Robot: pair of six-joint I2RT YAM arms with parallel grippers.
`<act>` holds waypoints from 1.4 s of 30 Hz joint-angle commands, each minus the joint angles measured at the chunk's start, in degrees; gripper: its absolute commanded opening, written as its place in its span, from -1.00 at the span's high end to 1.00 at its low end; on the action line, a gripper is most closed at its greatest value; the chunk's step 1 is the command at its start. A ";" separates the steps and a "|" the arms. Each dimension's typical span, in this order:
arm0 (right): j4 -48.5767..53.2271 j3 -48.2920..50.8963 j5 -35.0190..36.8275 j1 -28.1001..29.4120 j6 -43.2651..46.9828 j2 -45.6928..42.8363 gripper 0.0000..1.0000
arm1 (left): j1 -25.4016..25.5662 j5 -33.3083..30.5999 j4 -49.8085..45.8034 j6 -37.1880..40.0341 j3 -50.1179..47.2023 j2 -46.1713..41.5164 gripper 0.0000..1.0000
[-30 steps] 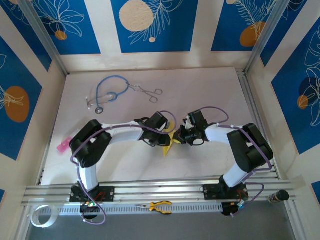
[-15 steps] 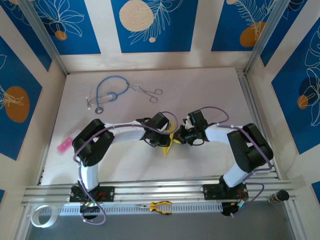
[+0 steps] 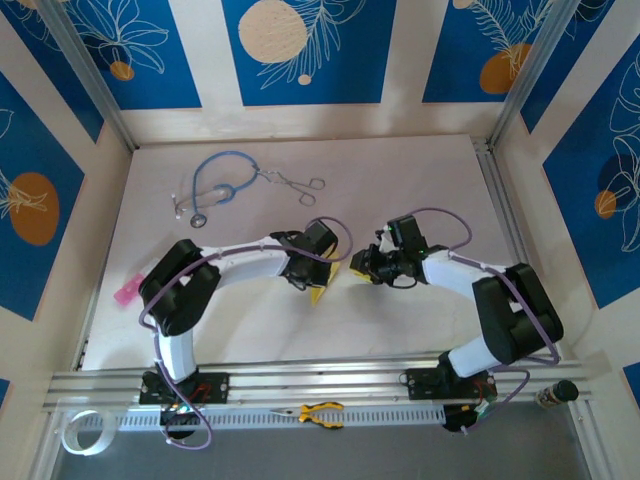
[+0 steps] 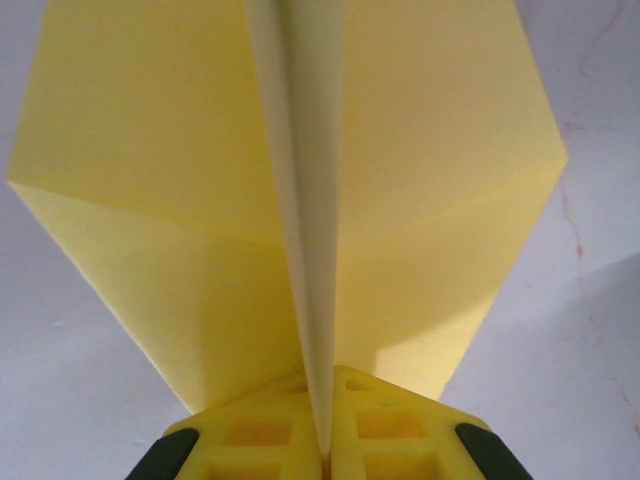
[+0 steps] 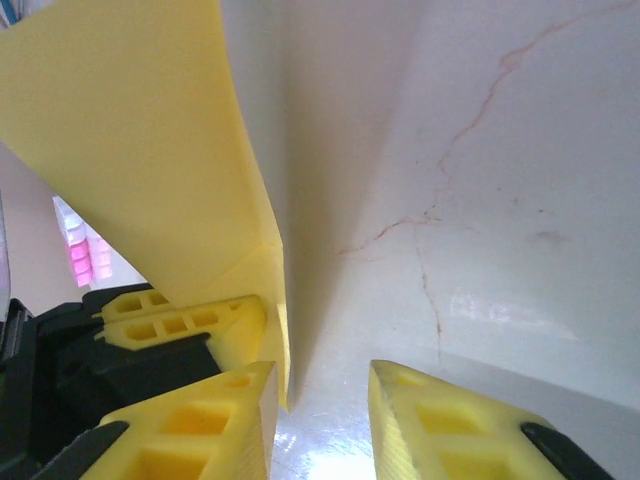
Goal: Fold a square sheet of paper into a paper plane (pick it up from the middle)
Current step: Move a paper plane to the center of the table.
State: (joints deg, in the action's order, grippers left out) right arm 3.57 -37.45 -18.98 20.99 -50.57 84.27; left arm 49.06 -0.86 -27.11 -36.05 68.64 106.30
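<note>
The right gripper [image 5: 325, 385] has let go and drawn back to the right. The paper plane [image 4: 180, 200] has shifted slightly left with the left gripper [image 4: 322, 420]. The left jaws pinch tight on the plane's centre crease, a wing spread to either side. The right jaws stand narrowly apart with nothing between them, the paper's edge just beside one finger. The plane sits mid-tabletop between the two grippers.

My worry is that, on one thin pinch, the paper could pivot or slip, or the nearby right finger could snag and crumple a wing.

The tabletop [image 3: 420, 190] is white and faintly veined. A stethoscope [image 3: 215, 185] and forceps [image 3: 298, 184] lie towards the back, left of centre, inside blue leaf-patterned walls [image 3: 310, 50].
</note>
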 commanded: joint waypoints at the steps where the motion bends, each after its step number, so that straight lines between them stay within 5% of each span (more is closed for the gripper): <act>1: 2.86 1.74 0.36 -0.93 0.91 -2.06 0.37 | -0.71 -4.50 -6.17 -0.33 2.89 -0.17 0.81; 18: 3.57 2.23 -0.40 -1.92 1.37 -2.54 0.35 | -1.65 -0.11 -5.79 -4.42 4.04 3.83 0.78; 42: 1.71 2.73 -1.76 -1.90 1.40 -0.41 0.34 | -1.34 -4.14 -6.84 -8.01 4.59 6.17 0.57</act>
State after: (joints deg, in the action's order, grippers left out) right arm 5.39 -35.75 -19.05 19.42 -50.00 83.48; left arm 47.86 -2.42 -32.36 -42.44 72.82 110.69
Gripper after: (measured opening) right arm 0.328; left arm 0.214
